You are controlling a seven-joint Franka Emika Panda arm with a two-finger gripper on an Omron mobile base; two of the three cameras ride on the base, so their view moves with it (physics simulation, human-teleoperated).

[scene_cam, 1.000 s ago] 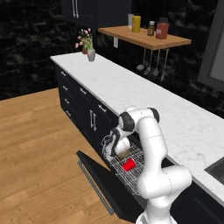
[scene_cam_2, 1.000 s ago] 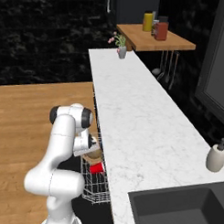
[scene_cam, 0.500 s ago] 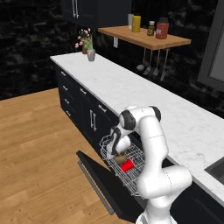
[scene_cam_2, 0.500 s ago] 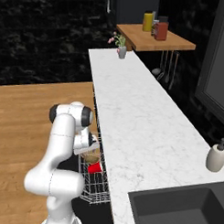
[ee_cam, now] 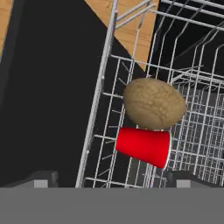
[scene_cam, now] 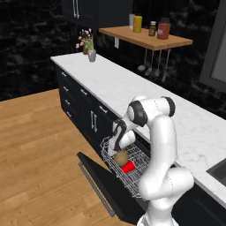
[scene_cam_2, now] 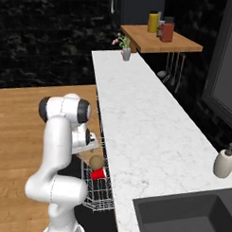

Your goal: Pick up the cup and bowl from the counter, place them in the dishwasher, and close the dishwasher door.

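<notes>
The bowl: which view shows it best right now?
The hand view: the bowl appears large and unobstructed in the white rack, against the red cup. Both base views show it as a small tan blob beside the arm.

Bowl right by cup – cup's upper side visible in hand view, contact unclear. Fingers mostly cut off at bottom edge, tips only. In left base view arm covers rear of rack. Sink cut by right base view's lower edge – dishwasher door runs off bottom too.
</notes>
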